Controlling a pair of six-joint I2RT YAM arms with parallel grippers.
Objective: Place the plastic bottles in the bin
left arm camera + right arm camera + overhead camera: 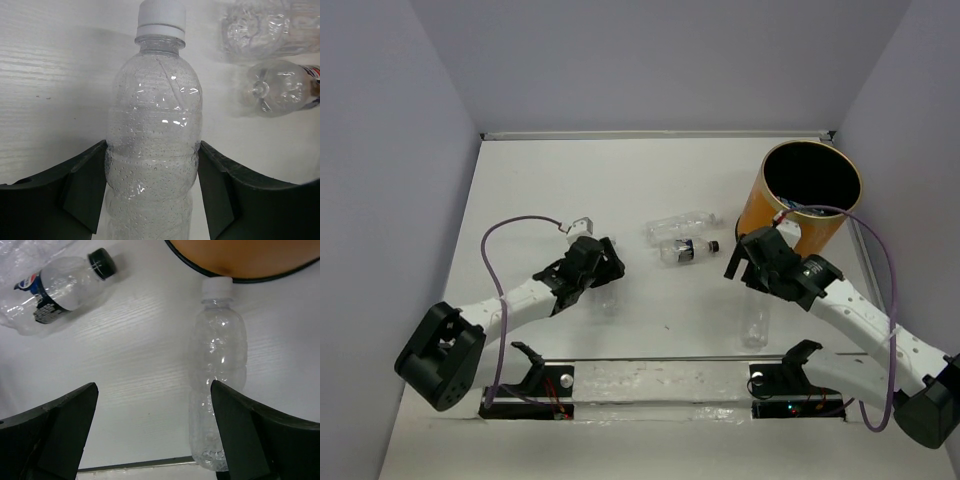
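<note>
- Top view: the bin stands at the far right of the table. Blue and whitish things show inside it, so it is likely that some bottles are already in it.
- Four bottles are outside the bin. The labelled bottle and the plain bottle lie together in the middle. The left bottle is at the left gripper. The right bottle is just beside the right gripper.
- Left wrist view: both fingers press against the sides of the left bottle, so the left gripper is clenched on it. The white cap points away, and the bottle seems not lifted yet, but this is not certain.
- Right wrist view: the right gripper is wide apart and holds nothing. The right bottle lies beside one finger, not between them, with its cap near the foot of the bin. The labelled bottle, with a dark cap, is further off.
- Judgement: the task is at an early stage. One bottle is grasped, and all four visible bottles are not yet in the bin.
</note>
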